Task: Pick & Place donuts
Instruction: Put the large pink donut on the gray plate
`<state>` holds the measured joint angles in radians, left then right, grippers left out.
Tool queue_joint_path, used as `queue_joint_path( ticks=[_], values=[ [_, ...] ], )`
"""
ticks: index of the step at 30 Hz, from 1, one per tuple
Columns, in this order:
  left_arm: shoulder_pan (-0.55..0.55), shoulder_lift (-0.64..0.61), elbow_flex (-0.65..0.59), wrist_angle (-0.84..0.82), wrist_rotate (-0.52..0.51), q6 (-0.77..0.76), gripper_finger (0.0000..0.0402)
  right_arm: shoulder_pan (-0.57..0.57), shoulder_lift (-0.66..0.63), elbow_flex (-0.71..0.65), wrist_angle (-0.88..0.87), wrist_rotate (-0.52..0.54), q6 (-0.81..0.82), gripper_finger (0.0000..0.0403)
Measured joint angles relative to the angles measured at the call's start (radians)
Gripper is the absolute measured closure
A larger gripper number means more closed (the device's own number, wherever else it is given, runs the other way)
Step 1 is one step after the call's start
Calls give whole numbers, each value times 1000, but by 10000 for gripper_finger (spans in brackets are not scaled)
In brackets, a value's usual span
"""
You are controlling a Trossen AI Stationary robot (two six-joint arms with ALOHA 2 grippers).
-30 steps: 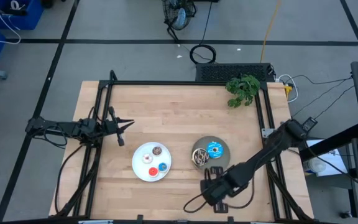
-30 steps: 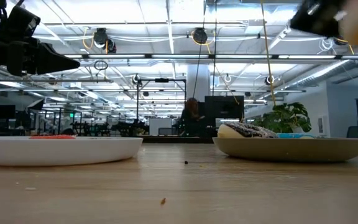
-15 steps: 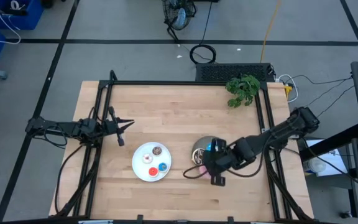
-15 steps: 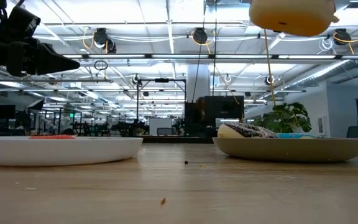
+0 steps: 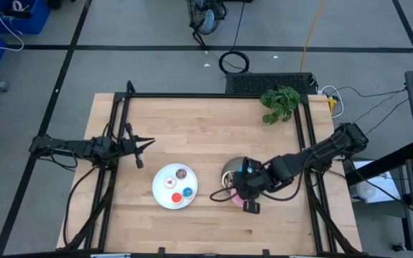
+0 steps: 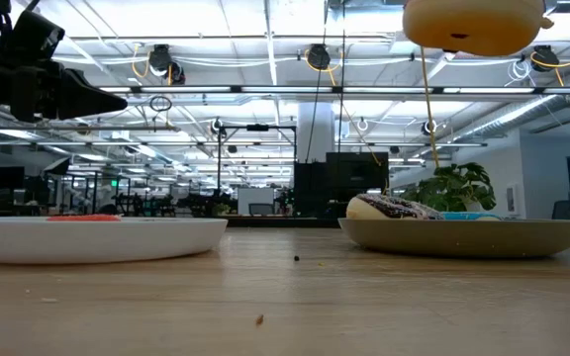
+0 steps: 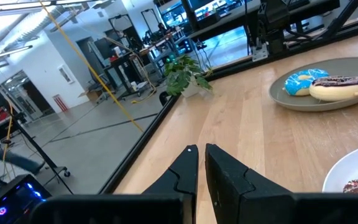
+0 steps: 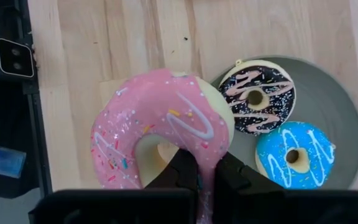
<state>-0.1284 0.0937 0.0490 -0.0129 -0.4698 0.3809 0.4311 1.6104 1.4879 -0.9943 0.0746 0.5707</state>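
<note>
Right end effector (image 8: 205,177), clenched on the rim of the pink donut (image 8: 160,124) and holding it in the air above the wooden surface (image 5: 206,129), beside the near edge of the grey plate (image 8: 340,106). In the low view the donut's pale underside (image 6: 473,25) hangs well clear of the plate rim (image 6: 468,237) below it.

On the grey plate lie two wide rings, touching or nearly so: the dark chocolate donut (image 8: 258,96), striped with pink icing, and the blue sprinkled donut (image 8: 294,155). Both also appear in the left wrist view (chocolate (image 7: 340,87) nearer, blue (image 7: 303,81) behind it).

The white plate (image 5: 162,201) sits to the left of the grey one, apart from it, and carries the small rings: a brown one (image 5: 181,173), a white one with a reddish centre (image 5: 169,182), a red one (image 5: 176,198) and a blue one (image 5: 188,192).

Left end effector (image 7: 201,149), fingers pressed together on nothing, is held above the surface's left side (image 5: 136,147), well apart from both plates. A potted green plant (image 5: 279,102) stands at the far right corner.
</note>
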Motion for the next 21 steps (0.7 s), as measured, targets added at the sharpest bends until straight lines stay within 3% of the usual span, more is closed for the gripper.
queue_joint_path(
  ticks=[21],
  values=[
    [0, 0, 0, -7, 0, -18, 364, 21, 0, 0, -6, -24, 71, 397]
  ],
)
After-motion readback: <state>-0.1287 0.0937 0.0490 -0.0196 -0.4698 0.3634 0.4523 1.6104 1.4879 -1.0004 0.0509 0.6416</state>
